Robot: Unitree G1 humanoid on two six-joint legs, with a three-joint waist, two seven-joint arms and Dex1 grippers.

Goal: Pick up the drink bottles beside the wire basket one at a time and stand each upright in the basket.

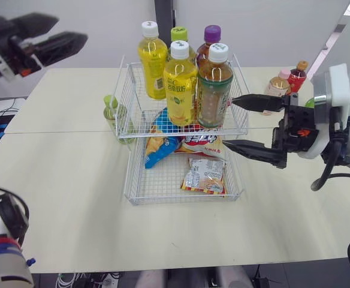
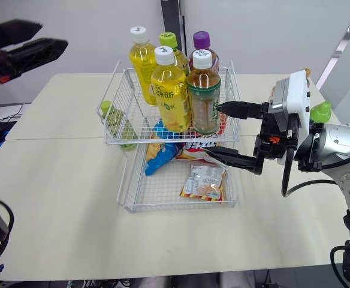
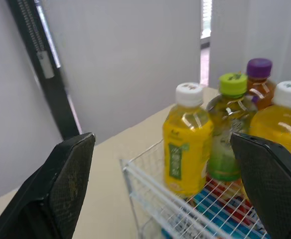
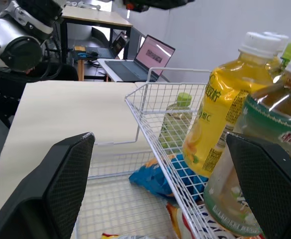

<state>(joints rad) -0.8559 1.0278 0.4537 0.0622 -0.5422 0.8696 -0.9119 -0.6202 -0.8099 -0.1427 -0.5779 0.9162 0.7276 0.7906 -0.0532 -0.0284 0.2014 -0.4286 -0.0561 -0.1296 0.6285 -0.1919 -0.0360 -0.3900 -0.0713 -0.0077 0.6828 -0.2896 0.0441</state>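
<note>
Five bottles (image 1: pixel 181 84) stand in the wire basket (image 1: pixel 241 129); the open, empty right gripper (image 1: pixel 229 122) should fetch the pink-capped bottle (image 1: pixel 278 86) next.

a pale table (image 1: pixel 73 198) with a seam across it carries a two-tier wire basket (image 1: pixel 134 174) near its middle. a green-capped bottle (image 1: pixel 111 114) stands just left of it; a pink-capped bottle (image 1: pixel 278 84) and a red bottle (image 1: pixel 296 75) stand together at the far right.
</note>
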